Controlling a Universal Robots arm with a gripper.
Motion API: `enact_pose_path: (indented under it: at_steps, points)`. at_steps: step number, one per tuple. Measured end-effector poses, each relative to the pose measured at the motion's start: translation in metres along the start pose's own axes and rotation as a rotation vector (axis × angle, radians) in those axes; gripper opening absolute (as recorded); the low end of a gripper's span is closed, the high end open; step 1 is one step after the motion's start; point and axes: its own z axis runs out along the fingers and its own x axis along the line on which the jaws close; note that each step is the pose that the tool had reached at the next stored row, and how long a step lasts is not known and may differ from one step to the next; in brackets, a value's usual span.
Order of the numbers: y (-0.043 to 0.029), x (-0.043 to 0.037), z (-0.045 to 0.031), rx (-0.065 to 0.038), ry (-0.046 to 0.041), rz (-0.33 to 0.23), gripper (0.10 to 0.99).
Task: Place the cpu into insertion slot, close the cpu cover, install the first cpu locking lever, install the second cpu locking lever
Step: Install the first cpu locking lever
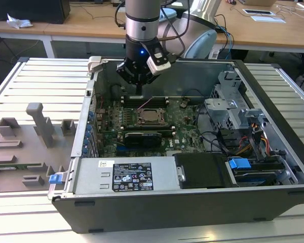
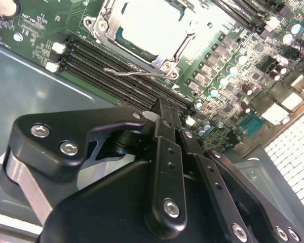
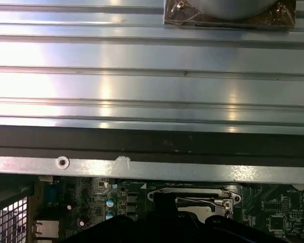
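- The arm [image 1: 142, 17] stands upright, its wrist pointing straight down.
- The gripper [image 1: 139, 90] hangs beneath it, tips lowest.
- In the second wrist view its black fingers [image 2: 164, 152] converge, tips pressed together.

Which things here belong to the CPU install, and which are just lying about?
Job in hand: cpu, framed by the cpu cover; locking lever beside them; gripper, nearest that lever.
Lying about: memory slots; power supply; drive cage; grey fixture tray outside the case.
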Motion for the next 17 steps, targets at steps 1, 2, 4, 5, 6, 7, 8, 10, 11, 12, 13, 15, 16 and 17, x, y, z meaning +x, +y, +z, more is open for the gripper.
enact_pose_path:
  at_steps: [1,2,4,5,6,7,8,10,11,12,13,15,16,17]
  points:
    - [0.0000,0.0000,0.0000,0.000,0.0000,0.000,0.106]
    - [0.0000,0.0000,0.0000,0.000,-0.0001,0.000,0.106]
    - [0.0001,0.0021,0.0004,0.000,-0.0003,0.000,0.106]
    - [0.0002,0.0058,0.0014,0.000,-0.0001,0.000,0.106]
    - [0.0002,0.0071,0.0023,0.000,0.0000,0.000,0.106]
    - [0.0002,0.0080,0.0034,-0.001,-0.0002,0.000,0.106]
    - [0.0001,0.0086,0.0053,-0.001,-0.0002,0.000,0.106]
    - [0.0000,0.0086,0.0086,-0.001,-0.0001,0.000,0.106]
    - [0.0000,0.0086,0.0095,-0.001,-0.0002,0.000,0.106]
    - [0.0000,0.0086,0.0101,-0.001,-0.0002,0.000,0.106]
    - [-0.0001,0.0086,0.0107,-0.001,-0.0001,0.000,0.106]
    - [-0.0001,0.0086,0.0120,-0.001,-0.0002,0.000,0.106]
    - [-0.0001,0.0086,0.0132,-0.001,-0.0001,0.000,0.106]
    - [-0.0002,0.0086,0.0139,-0.001,-0.0001,0.000,0.106]
